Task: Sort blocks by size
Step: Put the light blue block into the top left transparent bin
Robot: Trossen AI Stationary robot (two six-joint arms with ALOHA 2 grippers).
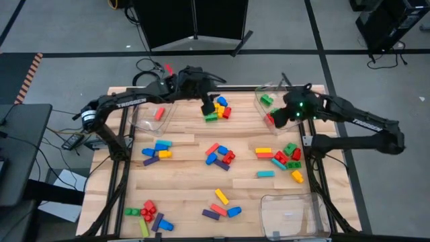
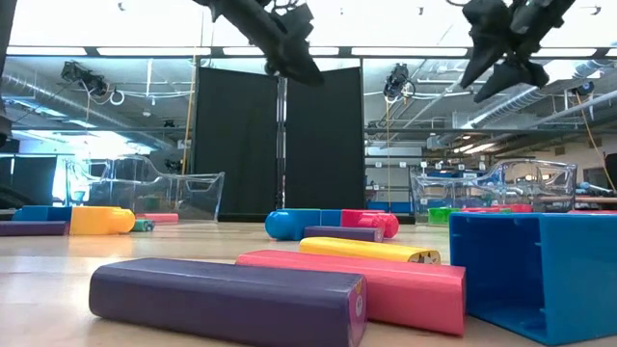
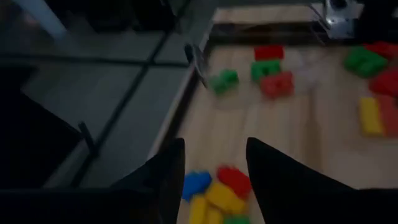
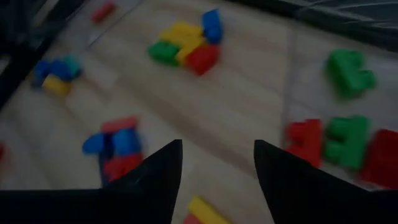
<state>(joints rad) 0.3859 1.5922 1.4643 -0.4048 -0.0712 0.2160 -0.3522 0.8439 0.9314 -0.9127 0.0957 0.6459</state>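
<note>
My left claw (image 1: pixel 207 105) hangs open above the far cluster of small coloured plastic blocks (image 1: pixel 220 109). I should lower straight and pinch one brick only. The right claw (image 1: pixel 285 115), half open, moves over the clear bin (image 1: pixel 259 99).

Blue, red and yellow blocks (image 3: pixel 214 186) were seen between dark fingers (image 3: pixel 165 180); the surface (image 3: pixel 311 137) was pale wood.

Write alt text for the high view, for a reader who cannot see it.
Seen from above, two dark arms reach over a wooden table strewn with clusters of colourful blocks. The left gripper hovers over a block pile at the far edge, and the right gripper is above a clear bin holding red and green blocks. Two more clear bins sit far left and near right.
</note>
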